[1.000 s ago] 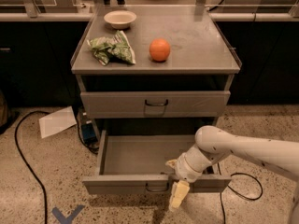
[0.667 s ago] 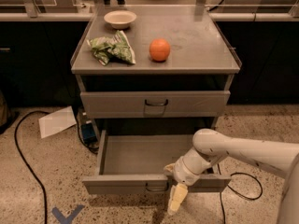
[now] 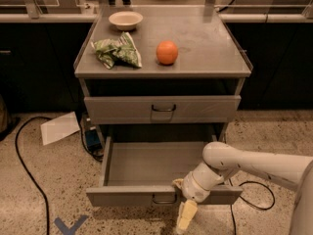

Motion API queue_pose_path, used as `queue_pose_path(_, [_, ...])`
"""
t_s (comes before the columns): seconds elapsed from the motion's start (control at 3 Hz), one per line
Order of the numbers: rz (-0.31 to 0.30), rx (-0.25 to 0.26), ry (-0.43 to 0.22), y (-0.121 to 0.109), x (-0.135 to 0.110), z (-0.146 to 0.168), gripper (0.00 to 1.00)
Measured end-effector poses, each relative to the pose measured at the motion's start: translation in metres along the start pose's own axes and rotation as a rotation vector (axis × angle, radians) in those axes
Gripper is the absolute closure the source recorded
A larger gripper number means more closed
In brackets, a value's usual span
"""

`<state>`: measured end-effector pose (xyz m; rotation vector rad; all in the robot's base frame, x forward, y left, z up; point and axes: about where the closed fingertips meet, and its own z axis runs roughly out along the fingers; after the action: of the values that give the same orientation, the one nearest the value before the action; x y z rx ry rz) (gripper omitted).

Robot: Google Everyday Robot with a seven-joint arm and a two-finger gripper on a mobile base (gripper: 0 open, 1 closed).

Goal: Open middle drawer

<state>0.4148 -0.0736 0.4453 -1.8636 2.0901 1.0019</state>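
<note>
The middle drawer [image 3: 146,196] is grey metal and stands pulled out, showing its plain shallow grey interior. Its small dark loop handle [image 3: 164,199] is at the centre of the front panel. My gripper [image 3: 186,215] hangs just in front of and below the front panel, slightly right of the handle, on the white arm [image 3: 254,165] that reaches in from the right. The wrist covers part of the front panel's right half.
The drawer above [image 3: 162,109] is closed. On the cabinet top [image 3: 205,38] lie a white bowl [image 3: 125,19], a green chip bag [image 3: 117,51] and an orange [image 3: 167,52]. A paper sheet [image 3: 59,128] and black cables [image 3: 27,165] lie on the floor at left.
My gripper has dropped a little lower in front of the drawer's front panel. The drawer stays pulled out about as far as before.
</note>
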Motion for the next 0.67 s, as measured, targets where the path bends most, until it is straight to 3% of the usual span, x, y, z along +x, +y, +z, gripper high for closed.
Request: queue_pose_path(0.67, [0.019, -0.026, -0.009, 0.0119, 0.0039, 0.0019, 0.0])
